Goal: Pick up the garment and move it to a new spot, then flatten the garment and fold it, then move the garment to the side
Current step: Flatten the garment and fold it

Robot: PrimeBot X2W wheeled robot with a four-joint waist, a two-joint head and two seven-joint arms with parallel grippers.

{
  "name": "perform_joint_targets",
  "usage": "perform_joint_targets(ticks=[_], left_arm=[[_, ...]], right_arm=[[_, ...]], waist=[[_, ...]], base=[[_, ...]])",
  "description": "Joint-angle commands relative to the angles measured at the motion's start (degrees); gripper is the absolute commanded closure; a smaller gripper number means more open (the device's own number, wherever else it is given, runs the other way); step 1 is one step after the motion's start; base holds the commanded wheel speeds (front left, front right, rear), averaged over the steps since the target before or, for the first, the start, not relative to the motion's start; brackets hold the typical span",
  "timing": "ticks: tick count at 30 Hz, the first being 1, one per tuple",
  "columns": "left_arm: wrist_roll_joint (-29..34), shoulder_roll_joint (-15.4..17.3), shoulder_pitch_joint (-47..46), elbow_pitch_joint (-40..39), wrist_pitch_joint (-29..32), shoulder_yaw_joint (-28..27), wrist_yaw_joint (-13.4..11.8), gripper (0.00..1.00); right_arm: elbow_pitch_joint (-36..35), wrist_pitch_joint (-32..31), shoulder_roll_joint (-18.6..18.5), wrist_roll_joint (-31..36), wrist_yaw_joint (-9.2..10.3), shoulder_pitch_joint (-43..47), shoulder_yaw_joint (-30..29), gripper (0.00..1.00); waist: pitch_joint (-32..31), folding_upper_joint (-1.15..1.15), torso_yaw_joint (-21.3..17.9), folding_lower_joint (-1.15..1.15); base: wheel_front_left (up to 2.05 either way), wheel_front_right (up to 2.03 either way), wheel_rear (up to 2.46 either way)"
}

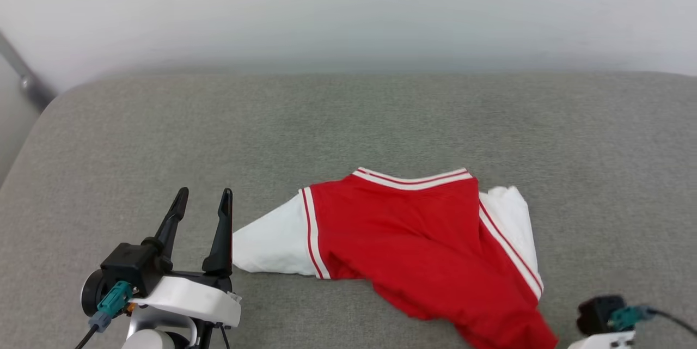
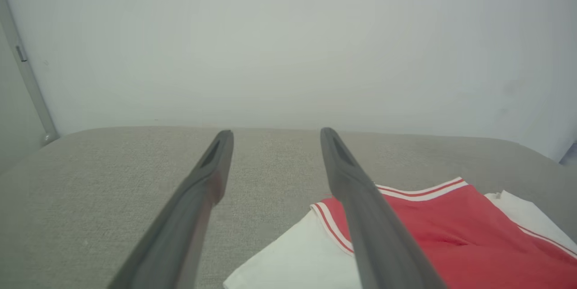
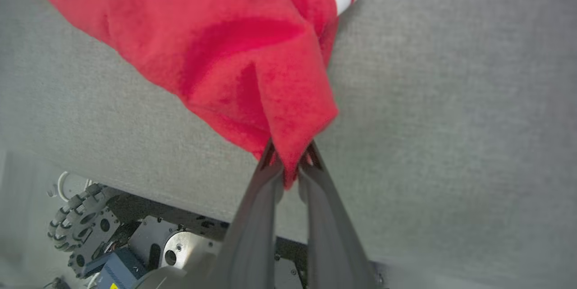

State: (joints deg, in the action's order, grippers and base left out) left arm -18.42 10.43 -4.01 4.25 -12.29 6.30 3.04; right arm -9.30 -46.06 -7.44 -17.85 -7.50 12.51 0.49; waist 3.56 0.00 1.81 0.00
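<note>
R gripper [image 3: 290,158] clamped on near-right red corner of garment [image 1: 414,234], which lies rumpled near-centre on grey cushion [image 1: 348,120]; L gripper [image 1: 205,194] spread apart, empty, just left of white sleeve [image 1: 272,240].

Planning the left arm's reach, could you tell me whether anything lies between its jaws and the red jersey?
Nothing visible does: only grey woven cushion lies between the left gripper and the white sleeve of the red cloth jersey.
</note>
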Motion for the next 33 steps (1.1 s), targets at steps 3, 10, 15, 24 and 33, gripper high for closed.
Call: perform_joint_targets(ticks=[3,10,15,24,33], left_arm=[[-0.4,0.6,0.5,-0.5,0.6,-0.2,-0.3,0.00],[-0.9,0.9,1.0,-0.5,1.2,0.2,-0.4,0.00],[-1.0,0.9,0.7,-0.9,1.2,0.4,-0.4,0.00],[-1.4,0.7,-1.9,-1.3,0.3,0.8,-0.1,0.00],[-1.9,-0.1,-5.8,-0.3,-1.5,1.7,1.0,0.00]], right_arm=[[3.9,4.4,1.9,-0.3,0.03,0.7,0.6,0.33],[4.4,18.4,3.5,-1.8,0.03,-0.8,-2.7,0.00],[2.1,22.3,2.4,-2.6,0.03,-2.7,-8.2,0.00],[9.5,13.2,-2.5,-4.7,0.03,-16.1,-13.0,0.00],[17.7,1.2,-5.3,-4.1,0.03,-28.4,-7.9,0.00]], waist=[[-0.4,0.00,-1.1,0.00],[-0.7,0.00,-0.9,0.00],[0.0,0.00,0.1,0.00],[4.2,0.00,2.8,0.00],[11.3,0.00,5.9,0.00]], base=[[0.00,0.00,0.00],[0.00,0.00,0.00],[0.00,0.00,0.00],[0.00,0.00,0.00],[0.00,0.00,0.00]])
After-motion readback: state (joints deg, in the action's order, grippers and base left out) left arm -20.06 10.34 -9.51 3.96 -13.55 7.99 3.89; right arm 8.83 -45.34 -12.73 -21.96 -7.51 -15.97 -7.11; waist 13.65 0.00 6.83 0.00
